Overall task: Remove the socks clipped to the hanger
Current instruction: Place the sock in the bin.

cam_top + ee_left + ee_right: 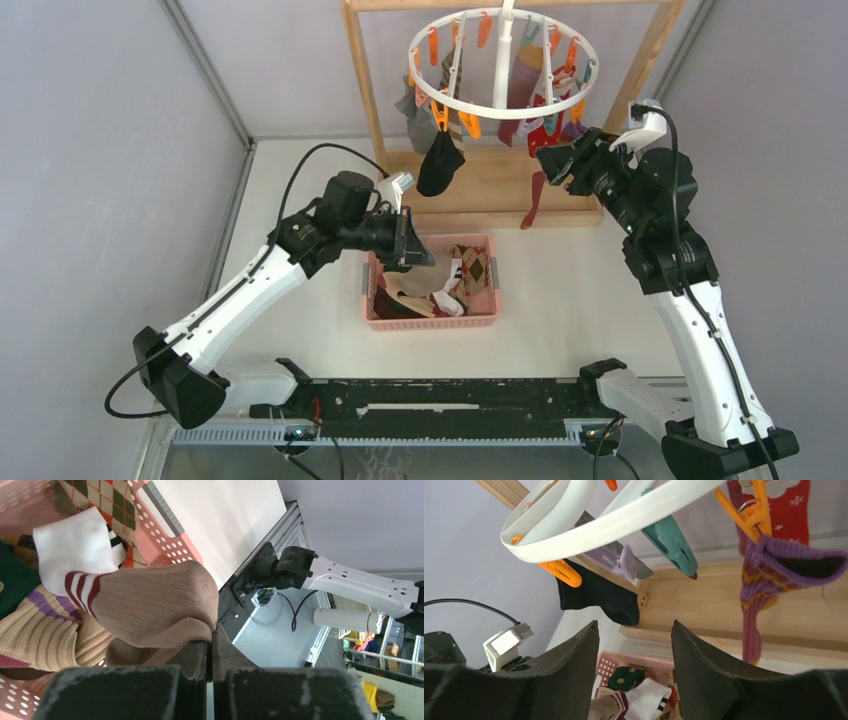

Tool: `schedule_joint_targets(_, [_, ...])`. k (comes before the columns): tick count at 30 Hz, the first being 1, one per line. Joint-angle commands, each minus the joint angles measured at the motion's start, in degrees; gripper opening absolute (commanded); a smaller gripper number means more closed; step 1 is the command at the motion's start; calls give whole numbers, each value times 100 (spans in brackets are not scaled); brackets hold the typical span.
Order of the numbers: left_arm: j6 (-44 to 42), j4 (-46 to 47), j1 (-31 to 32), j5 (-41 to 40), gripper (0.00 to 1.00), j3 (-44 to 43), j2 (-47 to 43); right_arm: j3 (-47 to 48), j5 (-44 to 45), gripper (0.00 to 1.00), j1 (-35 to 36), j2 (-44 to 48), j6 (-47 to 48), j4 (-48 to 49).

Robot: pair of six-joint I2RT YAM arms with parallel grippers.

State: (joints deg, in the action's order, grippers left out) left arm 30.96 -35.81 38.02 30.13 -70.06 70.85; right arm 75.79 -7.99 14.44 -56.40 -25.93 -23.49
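Counter: a white counter (575,300) is enclosed by grey panels, and a wooden rack (362,80) is set along its far edge.
Hanger: the round white hanger (500,110) is hung inside the rack, with orange and teal clips spaced around its rim.
Socks: several socks (522,85) are clipped to the hanger. A black sock (440,165) is hung at the near left. A purple sock (769,560) is gripped by an orange clip (751,515), and a red sock (791,502) is seen behind it.
Basket: a pink basket (430,322) is placed on the counter in front of the rack. Loose socks are piled in it, among them an argyle sock (107,505) and a white sock (75,545).
Left gripper: the left gripper (210,652) is clenched on a brown ribbed sock (150,605) banded in maroon and white, and is held over the basket's left side.
Right gripper: the right gripper (634,645) is raised just below the hanger's right rim. Its fingers are spread apart and nothing is grasped between them. A teal clip (671,542) is seen above the gap.
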Motion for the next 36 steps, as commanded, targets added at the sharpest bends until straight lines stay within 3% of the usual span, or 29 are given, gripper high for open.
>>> schedule_joint_targets(1, [-102, 91, 18, -45, 0, 162, -124, -82, 36, 62, -39, 310, -152, -287])
schedule_joint_targets(10, [-171, 31, 15, -396, 1, 375, 18, -486, 87, 67, -44, 984, -305, -1027])
schedule_joint_targets(22, [-393, -113, 15, -961, 17, 571, 403, -753, -161, 67, 7, 1160, -413, -1279])
schedule_joint_targets(27, [-577, -53, 13, -1154, 29, 603, 537, -828, -195, 67, 160, 1077, -430, -1281])
schedule_joint_targets(36, [-878, 15, 15, -1370, 68, 233, 1032, -846, -240, 67, 475, 767, -367, -1347])
